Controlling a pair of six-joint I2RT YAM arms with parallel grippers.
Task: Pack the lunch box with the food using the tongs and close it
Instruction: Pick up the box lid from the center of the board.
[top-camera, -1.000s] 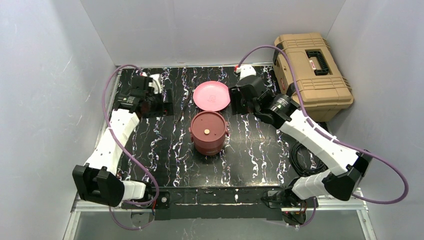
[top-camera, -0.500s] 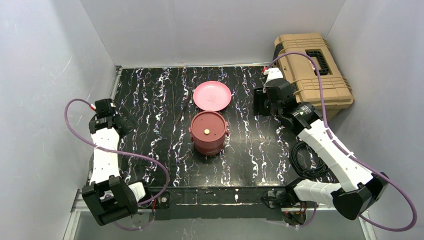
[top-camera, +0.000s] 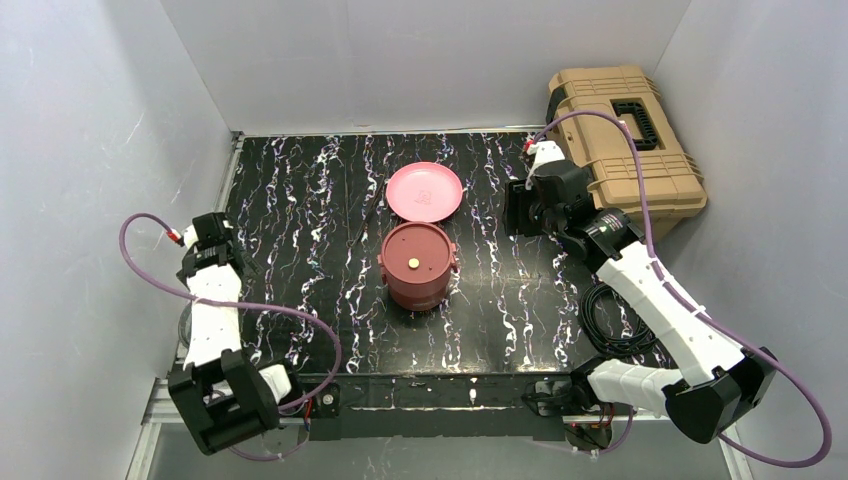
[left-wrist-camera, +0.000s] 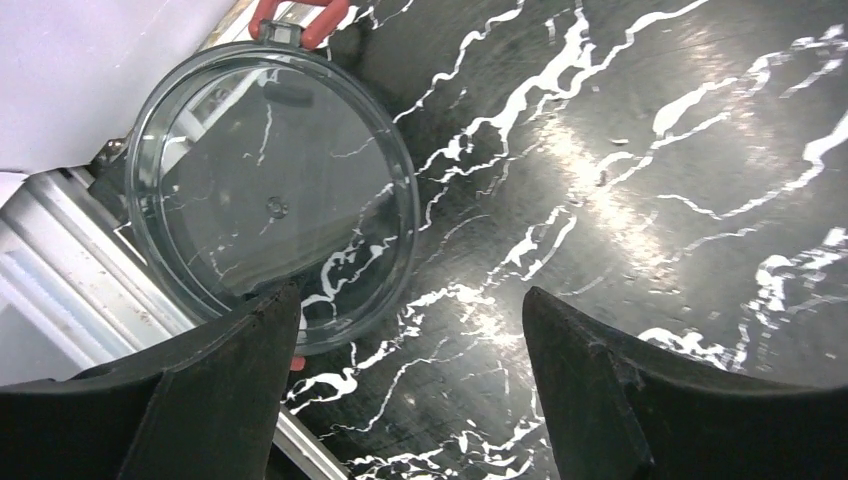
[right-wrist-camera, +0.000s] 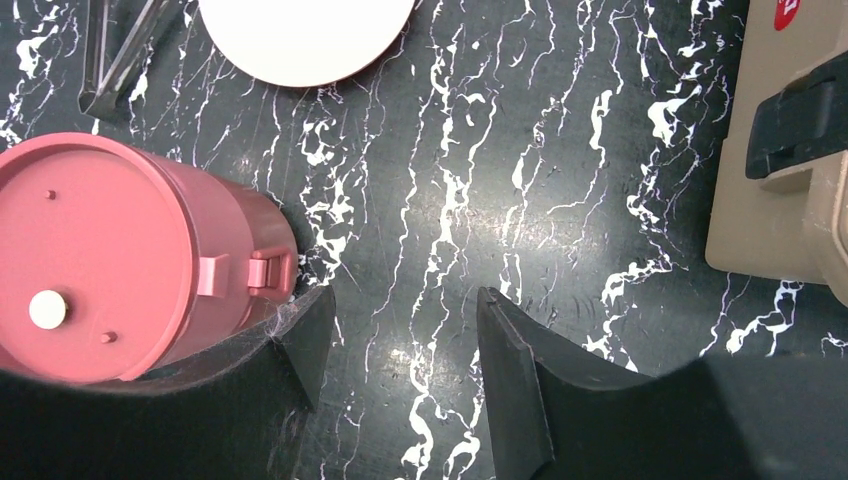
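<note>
On black marbled table (top-camera: 300, 200), L claw (left-wrist-camera: 410, 315) & R claw (right-wrist-camera: 400, 310) both apart, empty.

The lunch box (right-wrist-camera: 100, 260) runs off the left edge, its inside hidden under its lid; plate (right-wrist-camera: 300, 40) and tongs (right-wrist-camera: 120, 50) are cut at the top; toolbox (right-wrist-camera: 790, 200) at the right; the left gripper (left-wrist-camera: 412, 300) covers part of the clear lid (left-wrist-camera: 270, 190).

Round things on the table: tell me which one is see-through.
The clear disc at the left edge of the table, seen in the left wrist view. The pink plate and the maroon lunch box are both opaque.
</note>
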